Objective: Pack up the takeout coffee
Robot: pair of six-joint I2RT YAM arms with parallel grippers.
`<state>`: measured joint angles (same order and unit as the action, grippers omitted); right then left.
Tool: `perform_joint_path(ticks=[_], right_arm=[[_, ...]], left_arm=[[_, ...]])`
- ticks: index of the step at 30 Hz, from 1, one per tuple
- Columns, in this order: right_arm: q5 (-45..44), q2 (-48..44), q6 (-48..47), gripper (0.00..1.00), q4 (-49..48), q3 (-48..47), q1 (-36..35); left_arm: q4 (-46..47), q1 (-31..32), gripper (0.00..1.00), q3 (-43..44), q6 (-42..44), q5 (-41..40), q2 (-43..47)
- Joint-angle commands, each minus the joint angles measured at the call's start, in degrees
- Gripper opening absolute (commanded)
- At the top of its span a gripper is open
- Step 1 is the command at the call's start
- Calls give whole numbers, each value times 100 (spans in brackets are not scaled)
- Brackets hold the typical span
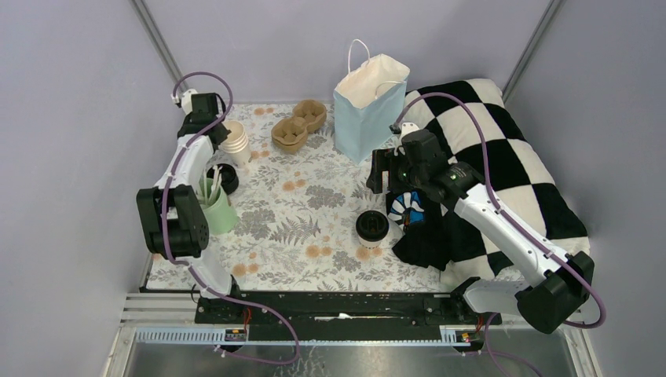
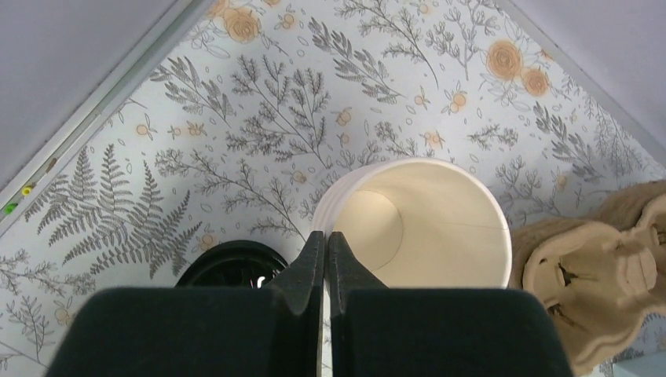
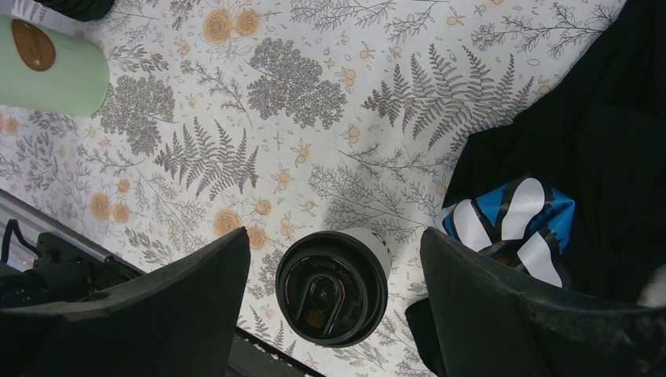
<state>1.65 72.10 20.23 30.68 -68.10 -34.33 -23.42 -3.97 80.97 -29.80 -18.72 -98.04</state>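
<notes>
One takeout coffee [image 1: 372, 226], a small white cup with a black lid, stands near the middle of the floral table. In the right wrist view this coffee [image 3: 334, 287] shows between the wide-apart fingers of my right gripper [image 3: 336, 251], which hangs open above it without touching. In the top view the right gripper [image 1: 383, 174] is in front of the blue bag [image 1: 369, 110]. A stack of black lids [image 1: 228, 179] stands at the left, and it shows partly behind my left fingers. My left gripper [image 2: 324, 236] is shut, its tips over the left rim of the cream cup stack [image 2: 424, 224].
A mint-green cup [image 1: 218, 208] with white sticks stands by the left arm. Cardboard cup carriers [image 1: 298, 126] lie at the back beside the bag. A black-and-white checkered cushion [image 1: 503, 165] and dark cloth fill the right side, with a blue-and-white object [image 1: 408, 208] at their edge.
</notes>
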Motion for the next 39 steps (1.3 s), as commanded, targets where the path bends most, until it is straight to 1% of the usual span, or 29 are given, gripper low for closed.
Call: perform_joint_path(ticks=[1, 10, 12, 17, 21, 23, 24, 26, 27, 29, 30, 31, 32, 33, 34, 35, 36, 37, 38, 39], right_arm=[[54, -48, -97, 86, 15, -110, 50], [114, -24, -91, 86, -37, -38, 60], [133, -16, -89, 86, -57, -21, 59], [143, -24, -93, 86, -54, 11, 63], [134, -37, -99, 86, -52, 31, 68], [155, -29, -87, 86, -78, 54, 73], [176, -18, -82, 86, -93, 54, 73], [211, 10, -72, 86, -90, 36, 71], [206, 10, -73, 86, -92, 34, 75], [196, -1, -71, 86, -107, 57, 75], [203, 10, -79, 86, -99, 55, 71], [202, 14, -85, 86, -63, 37, 69], [197, 11, -89, 86, -51, 38, 72], [189, -12, -85, 86, -83, 71, 73], [199, -27, -69, 87, -134, 125, 66], [229, -18, -61, 87, -158, 147, 67], [263, 11, -61, 86, -129, 124, 72], [272, 37, -63, 86, -104, 90, 67], [274, 49, -63, 86, -100, 81, 69], [267, 42, -61, 86, -136, 93, 74]], left_arm=[[267, -199, 0, 455, 153, 32, -167], [90, -407, 0, 1053, 139, 105, -301], [132, -493, 0, 1025, 96, 219, -306], [594, -861, 0, 466, -246, 908, -131], [1828, -1233, 0, -548, -751, 1816, 384], [2185, -1253, 0, -866, -727, 1812, 557], [2590, -1250, 0, -1113, -689, 1839, 709], [3242, -1320, 0, -1642, -968, 2032, 1067], [3250, -1348, 0, -1701, -986, 2022, 1069], [2905, -1363, 0, -1432, -1059, 1979, 982], [2930, -1348, 0, -1378, -1015, 2036, 1080], [2956, -1205, 0, -1289, -838, 1927, 1206], [2811, -1086, 0, -1151, -626, 1505, 1193], [2617, -1111, 0, -971, -599, 1327, 1054], [2410, -1316, 0, -834, -868, 1526, 900], [2410, -1455, 0, -826, -1071, 1971, 872], [2559, -1459, 0, -913, -1037, 1932, 981], [2649, -1396, 0, -981, -912, 1708, 1044], [2518, -1460, 0, -940, -1033, 1764, 999], [2488, -1644, 0, -989, -1329, 2242, 975]])
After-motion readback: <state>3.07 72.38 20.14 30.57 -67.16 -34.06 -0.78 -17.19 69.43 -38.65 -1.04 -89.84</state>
